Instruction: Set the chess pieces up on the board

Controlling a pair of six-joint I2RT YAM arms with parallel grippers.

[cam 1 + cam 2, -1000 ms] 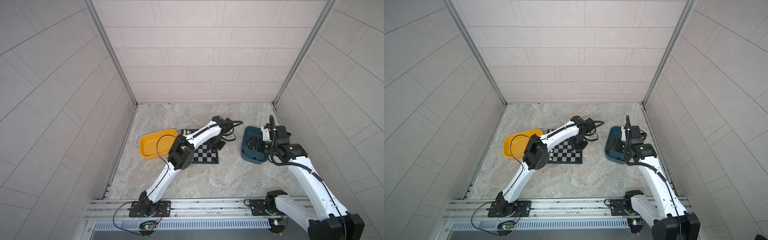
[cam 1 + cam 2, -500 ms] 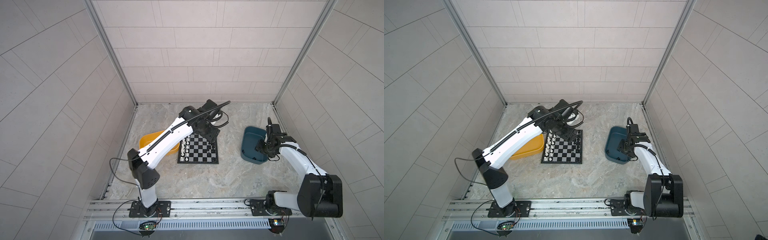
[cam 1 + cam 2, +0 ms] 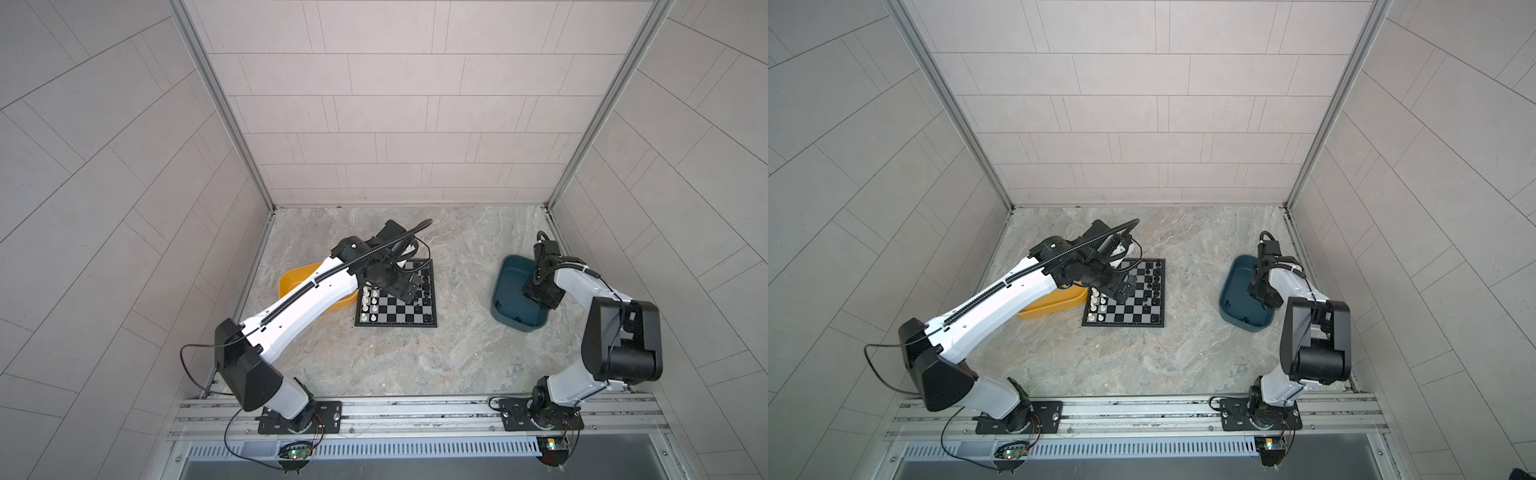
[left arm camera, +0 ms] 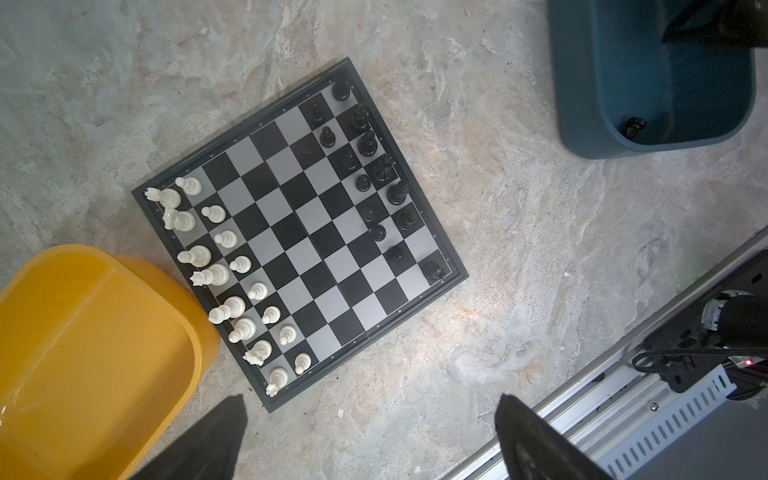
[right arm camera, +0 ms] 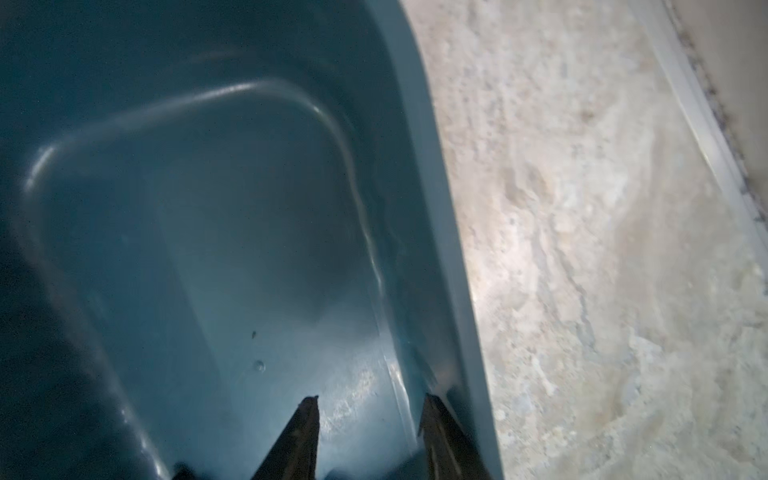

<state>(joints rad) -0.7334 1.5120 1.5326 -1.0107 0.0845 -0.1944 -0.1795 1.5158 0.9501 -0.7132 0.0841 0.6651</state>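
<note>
Left wrist view is showing a glossy yellow plastic tray [image 4: 83,353] sitting just beside the board, on the side where the white pieces are standing. Those small white plastic chessmen [image 4: 212,274] are filling two rows along that edge of the small flat square chessboard with black and grey checks and a thin black border [image 4: 299,232], which is lying flat on the mottled stone tabletop [image 4: 498,208]. The small black plastic chessmen [image 4: 368,143] are standing upright in two rows along the board's opposite edge, and the squares between the two sets are lying bare. The left gripper [image 4: 369,401] is hanging above the tabletop just off one corner of the board, its two dark fingers spread wide apart and gripping nothing. In both top views this arm is reaching over the far part of the board. Well apart from the board, on its black-piece side, a dark teal plastic tray [image 4: 582,104] is resting on the tabletop, with two small black chessmen [image 4: 632,124] lying inside it by the wall. In the right wrist view the right gripper [image 5: 370,399] is pointing down into that teal tray, beside its wall, its fingers standing partly apart with only the tray's floor showing between the tips.
</note>
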